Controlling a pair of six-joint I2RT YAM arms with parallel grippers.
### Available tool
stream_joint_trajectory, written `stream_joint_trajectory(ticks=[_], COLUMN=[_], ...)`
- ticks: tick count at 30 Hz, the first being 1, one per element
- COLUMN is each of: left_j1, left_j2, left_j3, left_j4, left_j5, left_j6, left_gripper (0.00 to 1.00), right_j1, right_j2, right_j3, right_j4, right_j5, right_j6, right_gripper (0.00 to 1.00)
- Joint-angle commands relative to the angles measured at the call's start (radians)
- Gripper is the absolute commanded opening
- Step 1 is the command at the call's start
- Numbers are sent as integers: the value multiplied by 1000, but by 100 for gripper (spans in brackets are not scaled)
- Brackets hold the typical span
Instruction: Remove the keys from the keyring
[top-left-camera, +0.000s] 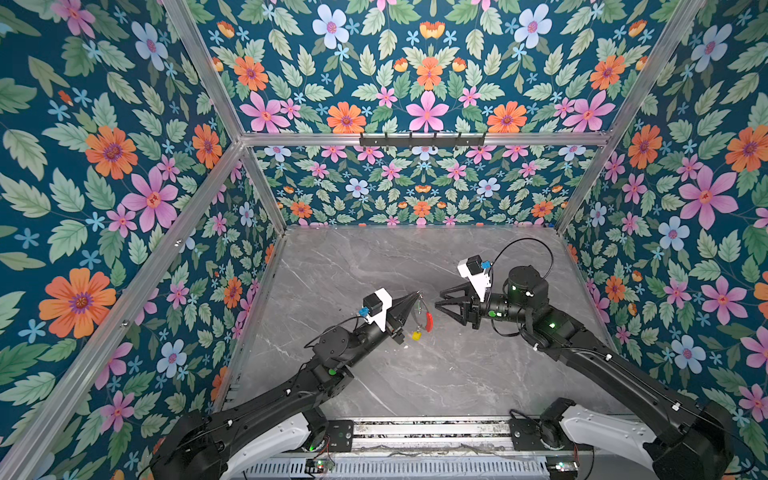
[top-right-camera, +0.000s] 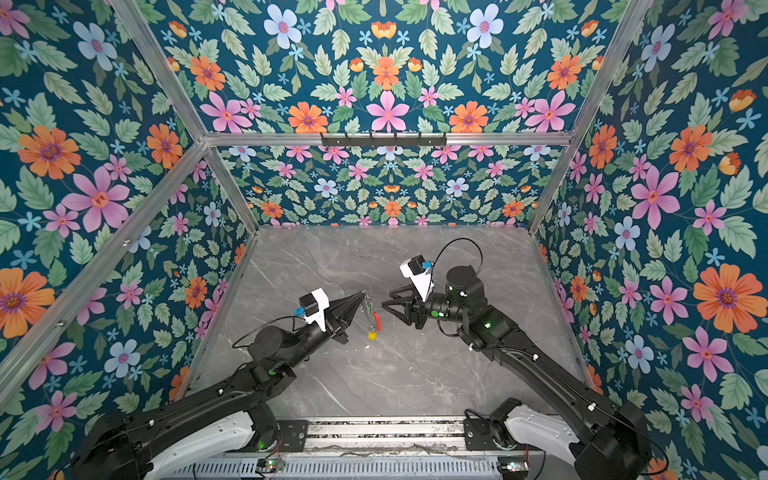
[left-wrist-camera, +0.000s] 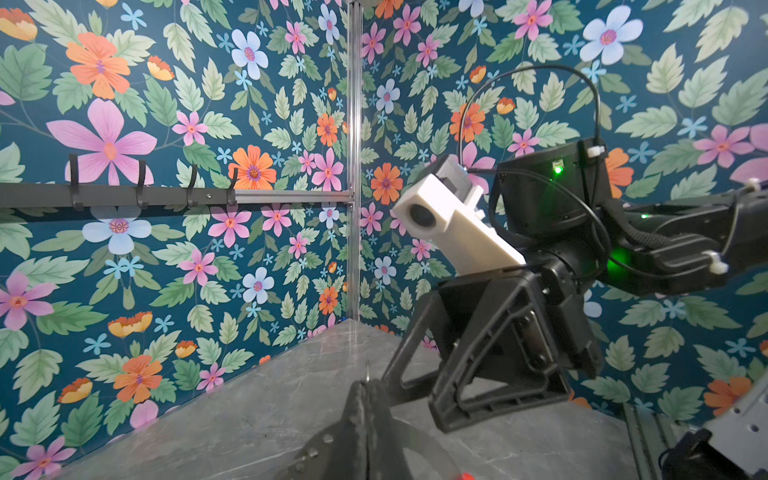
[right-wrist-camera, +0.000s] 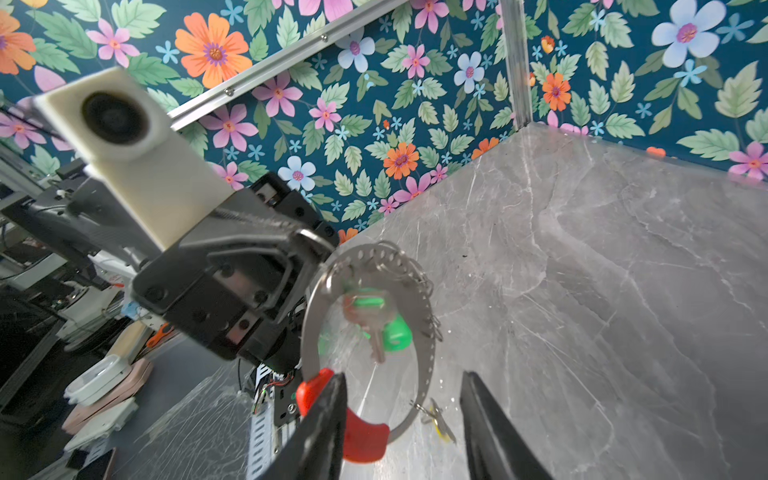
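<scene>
Two keys hang on the keyring (right-wrist-camera: 428, 345), which is held clear over the middle of the bench (top-left-camera: 415, 386): the left gripper (top-left-camera: 417, 296) pinches its upper arc, fingers pressed together on the wire. Lifted this way, the loop hangs free, so the green key (right-wrist-camera: 395, 332) and the yellow key (top-left-camera: 416, 336) dangle near the red sleeve (top-left-camera: 429, 322). Facing the loop from just beside it, the right gripper (top-left-camera: 439, 300) has its fingers spread and empty, apparently poised to take one key.
</scene>
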Motion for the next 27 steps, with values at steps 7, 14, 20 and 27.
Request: stream_joint_trajectory(ticks=[7, 14, 20, 27], left_j1=[98, 101, 104, 106], left_j2=[85, 76, 74, 75], left_j3=[-9, -19, -22, -16], left_j4=[278, 266, 257, 289], left_j5=[285, 291, 303, 347], left_j6=[-229, -230, -228, -258], left_gripper=[0, 0, 0, 0], right_j1=[75, 99, 101, 102], right_j2=[23, 18, -73, -117], right_j3=[21, 41, 26, 21], right_j4=[-48, -55, -87, -101], right_j5=[44, 60, 94, 340], right_j6=[-83, -114, -126, -126], right_gripper=[49, 48, 49, 47])
